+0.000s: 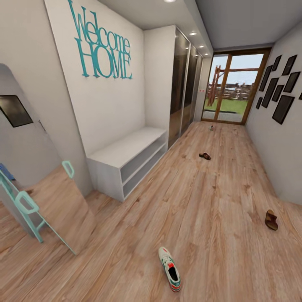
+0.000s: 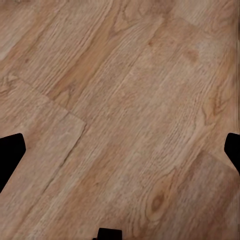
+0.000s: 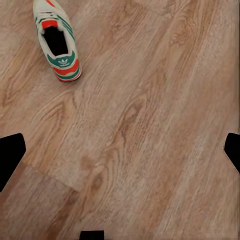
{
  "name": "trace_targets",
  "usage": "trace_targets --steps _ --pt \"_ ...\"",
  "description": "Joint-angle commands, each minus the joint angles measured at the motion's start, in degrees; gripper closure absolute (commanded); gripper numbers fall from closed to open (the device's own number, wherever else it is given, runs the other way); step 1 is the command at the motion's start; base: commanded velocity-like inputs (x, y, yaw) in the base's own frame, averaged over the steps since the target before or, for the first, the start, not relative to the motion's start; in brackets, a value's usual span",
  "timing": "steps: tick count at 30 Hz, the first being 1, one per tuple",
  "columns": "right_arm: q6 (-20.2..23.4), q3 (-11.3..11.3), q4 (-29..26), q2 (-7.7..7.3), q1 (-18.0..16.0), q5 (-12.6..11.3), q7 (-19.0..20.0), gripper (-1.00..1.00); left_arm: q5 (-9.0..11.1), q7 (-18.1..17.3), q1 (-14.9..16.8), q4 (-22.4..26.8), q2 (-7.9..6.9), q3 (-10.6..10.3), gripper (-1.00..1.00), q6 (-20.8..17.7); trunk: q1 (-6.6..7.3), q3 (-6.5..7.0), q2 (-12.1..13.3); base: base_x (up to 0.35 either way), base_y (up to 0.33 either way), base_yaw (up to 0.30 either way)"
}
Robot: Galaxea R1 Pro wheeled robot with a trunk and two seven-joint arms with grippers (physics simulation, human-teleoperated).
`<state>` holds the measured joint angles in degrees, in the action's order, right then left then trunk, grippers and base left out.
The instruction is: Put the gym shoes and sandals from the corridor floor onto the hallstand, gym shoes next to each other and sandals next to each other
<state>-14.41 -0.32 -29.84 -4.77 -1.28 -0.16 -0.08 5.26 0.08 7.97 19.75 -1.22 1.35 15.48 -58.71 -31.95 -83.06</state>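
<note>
With both claws spread wide and empty over bare floor (image 2: 130, 115), the sneaker (image 1: 169, 268) lay mid-corridor, well clear of the rack (image 1: 126, 161), so the right claw (image 3: 120, 150) likely needed centring over its heel (image 3: 64, 67) before descending.

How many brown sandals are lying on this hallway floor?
2: one sandal lies near the right wall, another sandal mid-corridor, farther toward the glass door. None looks hidden.
</note>
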Motion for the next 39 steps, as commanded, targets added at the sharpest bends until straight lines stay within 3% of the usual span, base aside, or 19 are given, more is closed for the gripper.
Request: trace_targets --steps 1,15,25,39 --pt "-0.18 -0.03 0.05 0.01 -0.03 -0.02 -0.01 -1.0 0.55 0.01 0.03 -0.02 -0.01 -0.12 -1.0 0.17 -0.01 -0.05 -0.02 0.183 -0.219 0.0" --pt "-0.24 -0.03 0.05 0.07 -0.03 -0.02 -0.09 -1.0 0.55 0.01 0.08 0.03 -0.01 -0.12 -1.0 0.22 -0.01 -0.05 -0.02 0.154 -0.223 0.045" --pt "-0.21 -0.03 0.05 0.11 -0.03 -0.02 -0.1 -1.0 0.55 0.01 0.11 0.03 -0.01 -0.12 -1.0 0.25 -0.01 -0.05 -0.02 -0.032 -0.199 0.24" --pt "-0.2 -0.03 0.14 0.12 -0.03 -0.02 -0.16 -1.0 0.71 0.01 0.11 0.03 -0.03 -0.03 -1.0 0.26 -0.01 -0.05 -0.02 -0.012 -0.017 0.273"
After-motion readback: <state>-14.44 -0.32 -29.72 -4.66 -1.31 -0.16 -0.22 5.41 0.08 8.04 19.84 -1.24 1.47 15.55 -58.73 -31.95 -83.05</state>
